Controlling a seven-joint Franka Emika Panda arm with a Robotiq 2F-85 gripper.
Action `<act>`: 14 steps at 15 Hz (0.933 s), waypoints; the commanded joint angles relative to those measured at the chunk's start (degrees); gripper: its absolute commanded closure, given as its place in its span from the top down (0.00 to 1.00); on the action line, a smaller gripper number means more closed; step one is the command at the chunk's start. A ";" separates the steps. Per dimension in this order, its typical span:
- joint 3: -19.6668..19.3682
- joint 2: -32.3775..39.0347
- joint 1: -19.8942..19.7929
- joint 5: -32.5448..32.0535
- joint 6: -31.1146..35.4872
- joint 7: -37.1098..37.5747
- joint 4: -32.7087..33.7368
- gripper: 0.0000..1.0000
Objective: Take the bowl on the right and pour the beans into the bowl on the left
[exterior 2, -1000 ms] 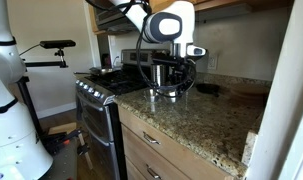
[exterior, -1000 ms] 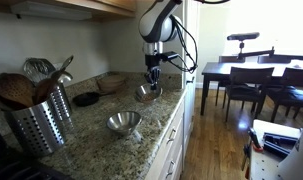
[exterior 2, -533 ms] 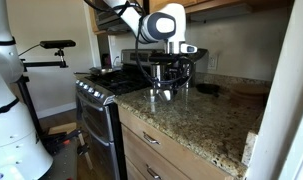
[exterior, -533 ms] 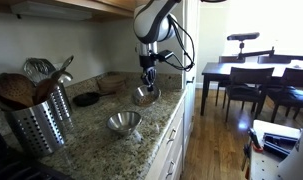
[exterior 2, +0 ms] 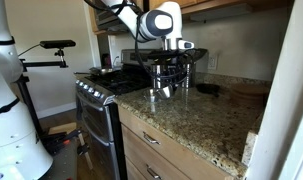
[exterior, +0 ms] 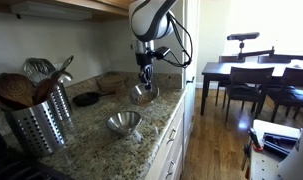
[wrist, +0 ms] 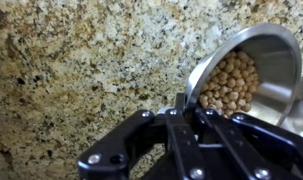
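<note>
My gripper [exterior: 144,78] is shut on the rim of the right-hand steel bowl [exterior: 143,94], which hangs just above the granite counter [exterior: 91,125]. The wrist view shows this bowl [wrist: 263,55] tilted at the upper right, with the tan round beans [wrist: 231,85] heaped inside it and the black fingers [wrist: 181,125] pinching its edge. The same held bowl [exterior 2: 164,90] appears under the gripper [exterior 2: 167,80] in both exterior views. The left-hand steel bowl [exterior: 123,122] sits upright on the counter nearer the camera, apart from the gripper.
A perforated metal utensil holder [exterior: 41,122] with wooden spoons stands at the near counter end. A dark round dish [exterior: 87,99] and a woven basket [exterior: 113,82] lie by the wall. The counter edge drops off beside the bowls. A stove [exterior 2: 99,95] adjoins the counter.
The gripper has lifted the bean bowl off the counter and shifted it slightly toward the other bowl. It stays shut.
</note>
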 commanded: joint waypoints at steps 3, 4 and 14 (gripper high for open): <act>0.52 -4.10 1.76 -4.87 -2.42 3.22 -0.76 0.08; 0.74 -4.36 2.16 -5.74 -2.55 3.63 -0.79 0.08; 2.65 -3.26 5.21 -13.08 -5.89 8.45 0.97 0.08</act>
